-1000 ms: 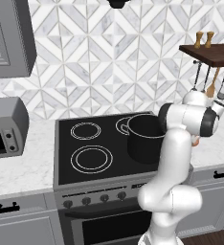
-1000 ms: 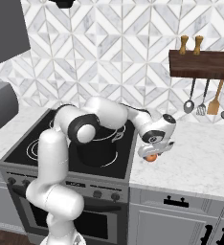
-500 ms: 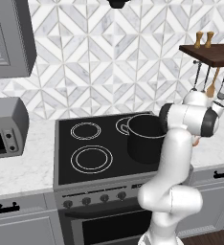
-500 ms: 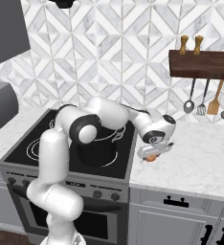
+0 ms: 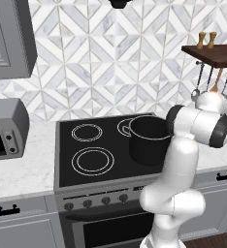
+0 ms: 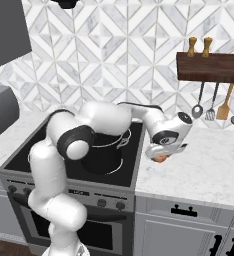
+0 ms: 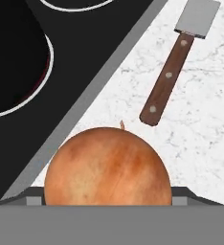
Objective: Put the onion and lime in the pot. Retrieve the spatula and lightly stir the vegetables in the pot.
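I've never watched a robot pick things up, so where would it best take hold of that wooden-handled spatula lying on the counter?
Probably on the wooden handle, near its middle, coming straight down from above. The spatula lies flat on the marble counter, so only its top and sides are free; the handle is narrow and straight, while the metal blade is thin and flat.

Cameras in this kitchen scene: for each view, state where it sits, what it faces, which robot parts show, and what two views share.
Left base view: behind-left of the arm, facing the black glass stovetop; white arm at right.
Right base view: behind-right, facing the stove and white marble counter; arm and end effector over the counter.
Hand view: on the hand, looking down at the round brown onion.
Both base views share the tall dark grey pot.
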Robot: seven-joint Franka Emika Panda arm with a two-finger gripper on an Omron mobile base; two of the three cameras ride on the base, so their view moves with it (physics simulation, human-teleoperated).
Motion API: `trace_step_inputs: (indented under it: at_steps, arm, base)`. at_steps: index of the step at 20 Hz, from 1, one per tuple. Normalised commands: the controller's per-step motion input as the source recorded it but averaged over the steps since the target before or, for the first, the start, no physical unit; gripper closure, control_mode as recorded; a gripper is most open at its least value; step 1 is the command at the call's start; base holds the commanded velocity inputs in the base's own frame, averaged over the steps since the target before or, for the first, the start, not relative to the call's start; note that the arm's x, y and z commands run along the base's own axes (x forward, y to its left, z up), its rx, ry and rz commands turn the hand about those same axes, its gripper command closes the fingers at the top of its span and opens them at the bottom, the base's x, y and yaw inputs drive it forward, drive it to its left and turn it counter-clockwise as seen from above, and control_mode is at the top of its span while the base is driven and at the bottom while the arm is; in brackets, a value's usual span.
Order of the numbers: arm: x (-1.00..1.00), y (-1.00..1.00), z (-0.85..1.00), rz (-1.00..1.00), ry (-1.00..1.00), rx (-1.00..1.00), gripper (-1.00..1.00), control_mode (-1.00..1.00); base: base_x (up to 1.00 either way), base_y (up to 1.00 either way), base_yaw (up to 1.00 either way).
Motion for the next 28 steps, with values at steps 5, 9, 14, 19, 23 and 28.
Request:
trace_step_inputs:
  at_steps: [5,9,14,19,23,28]
  arm:
    - [-0.66,0.27,1.00,-0.16,-0.14,0.00,1.00,-1.00]
    - [-0.56,0.53,1.00,-0.15,-0.08,0.00,1.00,-1.00]
    - [-0.16,0.96,0.96,-0.06,-0.01,0.00,1.00,-1.00]
    - [0.05,1.00,0.51,-0.01,0.01,-0.04,1.00,-1.00]
    - [0.37,1.00,0.04,-0.01,0.10,-0.02,1.00,-1.00]
    - [0.57,0.79,-0.17,-0.03,0.18,0.00,1.00,-1.00]
  base:
    - [0.00,0.00,0.00]
    - [0.00,0.00,0.00]
    - [0.00,0.00,0.00]
    - [0.00,0.00,0.00]
    - [0.00,0.00,0.00]
    - [0.00,0.00,0.00]
